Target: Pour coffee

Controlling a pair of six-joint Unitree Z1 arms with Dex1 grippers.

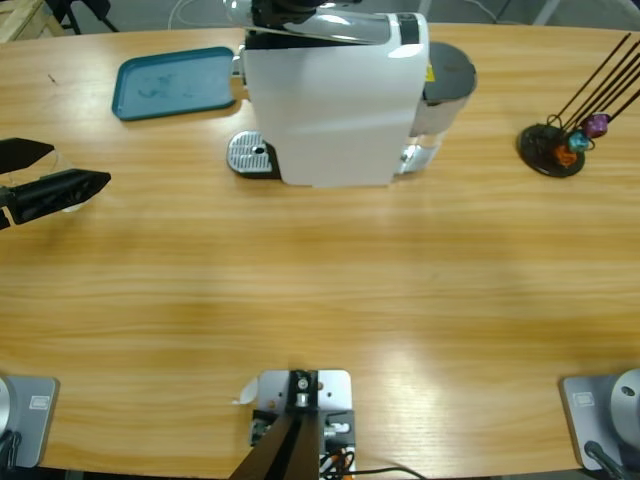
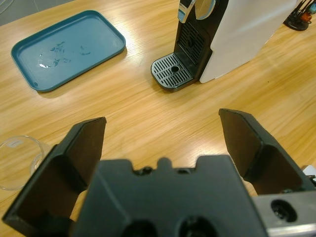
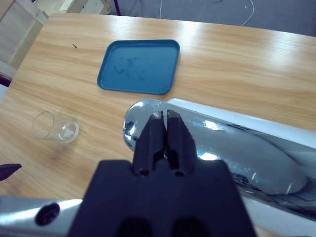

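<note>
A white coffee machine (image 1: 330,100) stands at the table's far middle, with a metal drip tray (image 2: 173,73) at its foot. My right gripper (image 3: 165,116) is shut, its tips resting on the machine's chrome lever (image 3: 207,143). My left gripper (image 2: 163,121) hovers open near the table's left edge, facing the drip tray with nothing between its fingers. Just outside its left jaw in the left wrist view lies a clear glass (image 2: 19,157); the same glass (image 3: 55,127) looks empty in the right wrist view. No coffee shows anywhere.
A teal tray (image 1: 175,83) lies at the back left, wet spots on it. At the back right a black wire holder (image 1: 552,148) carries orange, purple and teal capsules. Bare wood stretches across the middle and front of the table (image 1: 330,300).
</note>
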